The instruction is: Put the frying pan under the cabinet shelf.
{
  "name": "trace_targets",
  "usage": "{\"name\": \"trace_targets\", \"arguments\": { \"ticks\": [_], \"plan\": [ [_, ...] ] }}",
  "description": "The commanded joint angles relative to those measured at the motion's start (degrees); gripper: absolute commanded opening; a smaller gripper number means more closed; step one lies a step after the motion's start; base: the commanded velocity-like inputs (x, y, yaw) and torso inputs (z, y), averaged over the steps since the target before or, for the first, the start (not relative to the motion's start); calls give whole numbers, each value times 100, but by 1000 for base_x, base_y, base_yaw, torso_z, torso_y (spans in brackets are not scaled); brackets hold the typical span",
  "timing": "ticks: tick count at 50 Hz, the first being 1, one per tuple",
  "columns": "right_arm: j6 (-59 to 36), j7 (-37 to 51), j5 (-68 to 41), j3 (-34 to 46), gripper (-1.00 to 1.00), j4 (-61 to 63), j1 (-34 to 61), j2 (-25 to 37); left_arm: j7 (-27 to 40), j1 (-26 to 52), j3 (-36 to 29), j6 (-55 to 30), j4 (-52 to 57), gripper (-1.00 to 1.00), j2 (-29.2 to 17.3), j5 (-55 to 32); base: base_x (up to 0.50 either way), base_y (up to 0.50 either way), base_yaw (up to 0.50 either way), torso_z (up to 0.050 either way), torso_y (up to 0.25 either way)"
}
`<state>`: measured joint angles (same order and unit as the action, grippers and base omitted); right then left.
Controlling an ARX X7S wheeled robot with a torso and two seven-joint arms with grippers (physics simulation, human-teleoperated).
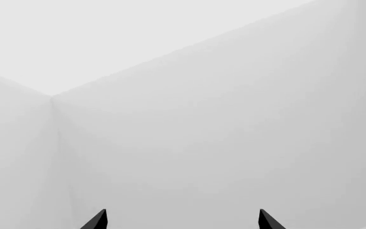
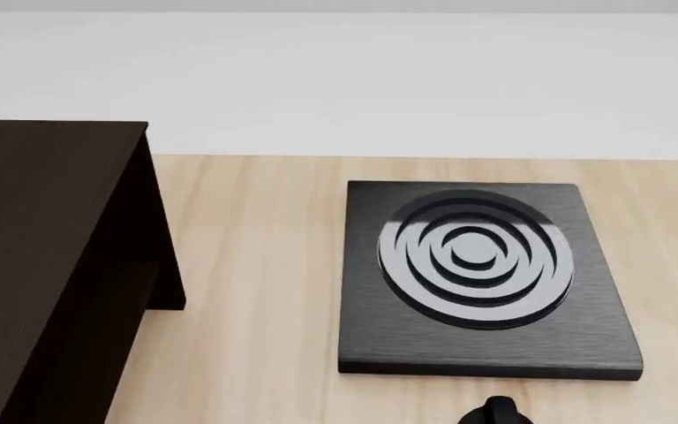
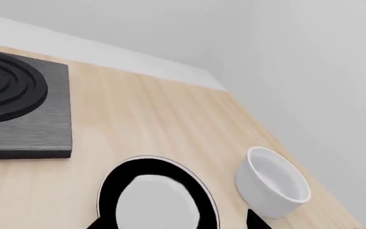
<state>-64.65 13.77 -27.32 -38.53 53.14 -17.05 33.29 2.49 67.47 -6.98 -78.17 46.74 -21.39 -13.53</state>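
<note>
The right pincer (image 3: 173,223), tips apart & empty, is held just above the round black pale-rimmed frying pan (image 3: 154,198) on the light wooden tabletop (image 3: 145,119) beside a white bowl (image 3: 273,187); rim should be straddled squarely before closing.

A pale wooden surface (image 2: 257,265) carries everything. The dark brown cabinet (image 2: 45,265) stands on it at the left of the head view, and the square black hob (image 2: 480,283) lies flat well to its right. In the right wrist view, the frying pan (image 3: 154,195) sits near the hob's corner, with a white bowl (image 3: 272,183) just beside the pan, close to the surface's edge.
</note>
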Motion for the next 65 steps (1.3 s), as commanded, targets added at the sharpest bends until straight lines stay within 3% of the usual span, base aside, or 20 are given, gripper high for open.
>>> {"name": "trace_targets", "arguments": {
  "ticks": [1,19,65],
  "plan": [
    [363,-117,79,-124,100,37,-450,-180,9,22,9,-21,12,100,5,-23,0,0,0,0,0],
    [1005,-307,259,-301,100,-72,-1128,-569,-8,3,94,-76,89,100,-8,-72,0,0,0,0,0],
    [2467,-618,846,366,100,-1851,-1221,-863,91,-6,30,-98,123,100,24,-165,0,0,0,0,0]
  ]
}}
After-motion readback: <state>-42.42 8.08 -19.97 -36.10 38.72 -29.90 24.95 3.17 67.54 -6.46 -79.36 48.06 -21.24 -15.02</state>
